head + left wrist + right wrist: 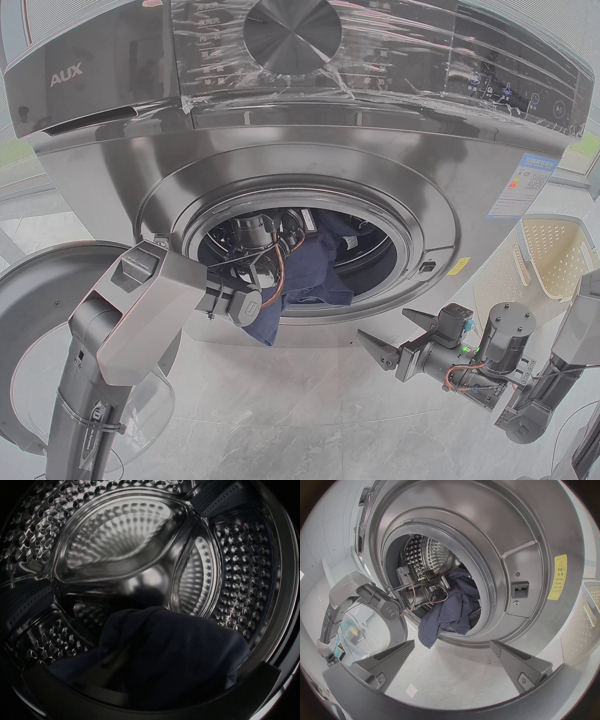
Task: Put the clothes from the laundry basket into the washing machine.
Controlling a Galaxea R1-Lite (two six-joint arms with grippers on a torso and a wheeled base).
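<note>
The right jaws hang wide open and empty just below the mouth of the washing machine (387, 169), above the floor (281, 400). The left jaws are past the door rim, inside the drum (118, 542); whether they grip anything I cannot tell. The navy garment (315, 269) lies half in, draped over the lip with a tail hanging outside. The laundry basket (553, 262) stands to the right. If the left arm backs out, cloth caught on its wrist cable (279, 275) could likely drag out and slide to the floor.

Laundry area, likely home utility room. Front-loading washing machine (300, 156), round door (37, 300) swung open, perforated steel drum (250, 573); cream perforated laundry basket (550, 256) just beside; pale marbled tile floor (281, 400); white tiled wall (312, 558).
</note>
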